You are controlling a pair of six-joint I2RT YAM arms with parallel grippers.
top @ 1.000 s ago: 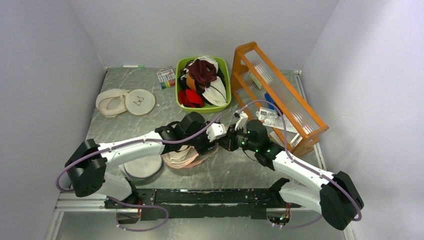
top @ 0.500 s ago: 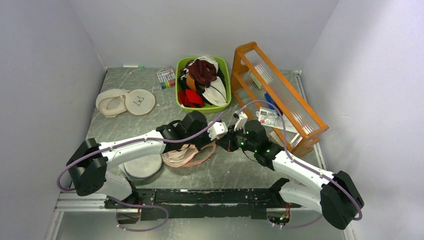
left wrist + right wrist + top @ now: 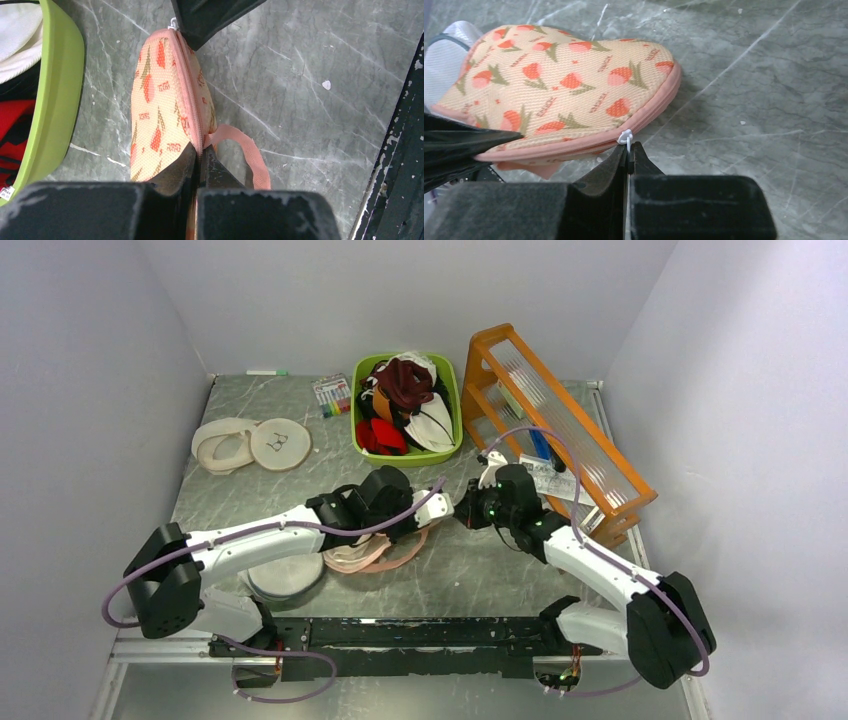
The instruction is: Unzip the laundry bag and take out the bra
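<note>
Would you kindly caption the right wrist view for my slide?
The right end effector pinches the white zip pull of the floral laundry bag on the table.

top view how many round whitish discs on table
3: a ring-like disc and a flat disc together far left; a dark-rimmed disc partly under the left arm. More may be hidden.
</note>
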